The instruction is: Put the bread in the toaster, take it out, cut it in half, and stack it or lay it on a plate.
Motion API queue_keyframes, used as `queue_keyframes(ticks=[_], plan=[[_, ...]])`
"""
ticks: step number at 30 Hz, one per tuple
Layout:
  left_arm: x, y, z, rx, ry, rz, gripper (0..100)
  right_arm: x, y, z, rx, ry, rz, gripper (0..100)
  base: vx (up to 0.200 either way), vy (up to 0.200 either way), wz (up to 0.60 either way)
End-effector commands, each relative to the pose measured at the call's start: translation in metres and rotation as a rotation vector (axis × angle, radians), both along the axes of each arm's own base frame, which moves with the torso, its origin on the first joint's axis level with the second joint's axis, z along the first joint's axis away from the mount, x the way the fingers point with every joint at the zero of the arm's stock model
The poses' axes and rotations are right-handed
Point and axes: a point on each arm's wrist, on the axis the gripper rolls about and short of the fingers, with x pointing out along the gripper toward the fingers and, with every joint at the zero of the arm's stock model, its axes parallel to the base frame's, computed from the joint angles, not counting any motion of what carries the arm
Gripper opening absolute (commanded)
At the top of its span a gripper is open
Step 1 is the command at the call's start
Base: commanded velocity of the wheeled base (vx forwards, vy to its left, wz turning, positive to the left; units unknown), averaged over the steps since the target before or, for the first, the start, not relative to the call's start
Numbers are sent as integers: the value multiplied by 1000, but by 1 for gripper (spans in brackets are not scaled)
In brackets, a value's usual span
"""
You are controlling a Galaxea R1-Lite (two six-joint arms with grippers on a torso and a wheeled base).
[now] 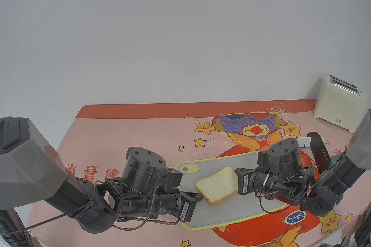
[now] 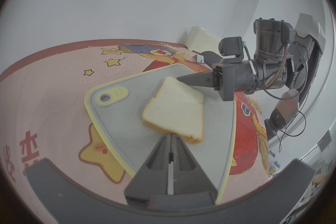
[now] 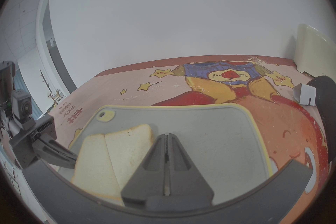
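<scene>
Two halves of a pale bread slice (image 1: 217, 189) lie side by side on a grey cutting board (image 1: 247, 166). The cut between them runs across the bread (image 3: 112, 156). My left gripper (image 1: 198, 197) is shut, and its tip touches the near edge of the bread (image 2: 175, 112). From the opposite side my right gripper (image 1: 236, 181) is shut too, its tip at the bread's far corner. The left gripper (image 2: 170, 137) and the right gripper (image 3: 166, 137) each hold nothing. A cream toaster (image 1: 340, 105) stands at the table's back right corner.
A black oblong object (image 1: 320, 151) and a small white piece (image 1: 304, 141) lie between the board and the toaster. The yellow-rimmed board (image 2: 119, 119) rests on a pink printed tablecloth (image 1: 127, 132). The left half of the table is bare cloth.
</scene>
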Motion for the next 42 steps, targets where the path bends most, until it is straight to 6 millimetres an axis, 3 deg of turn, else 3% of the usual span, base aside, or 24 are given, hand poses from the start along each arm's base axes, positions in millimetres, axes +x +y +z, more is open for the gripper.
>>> queue_keyframes(ticks=[1,12,18,26,27,30,34,37,42], plan=[[1,0,-3,5,5,3,0,-4,-2,10,33,-22,17,0,0,0,0],[1,-1,0,-2,-2,0,0,-14,2,28,157,-7,80,0,0,0,0],[2,-2,1,-9,-9,0,0,-20,7,28,181,17,122,0,0,0,0],[4,-4,5,-40,-41,2,0,-43,13,21,199,98,240,0,0,0,0],[3,-3,3,-33,-34,2,0,-43,10,29,226,82,254,0,0,0,0],[2,-2,2,-30,-31,2,0,-41,7,34,239,61,237,0,0,0,0],[1,0,0,-23,-23,4,0,-17,-8,50,280,-9,142,0,0,0,0],[-1,2,-2,-13,-15,3,0,-11,-18,57,283,-37,105,0,0,0,0],[-4,4,-4,-8,-10,3,0,-7,-19,55,274,-34,89,0,0,0,0]])
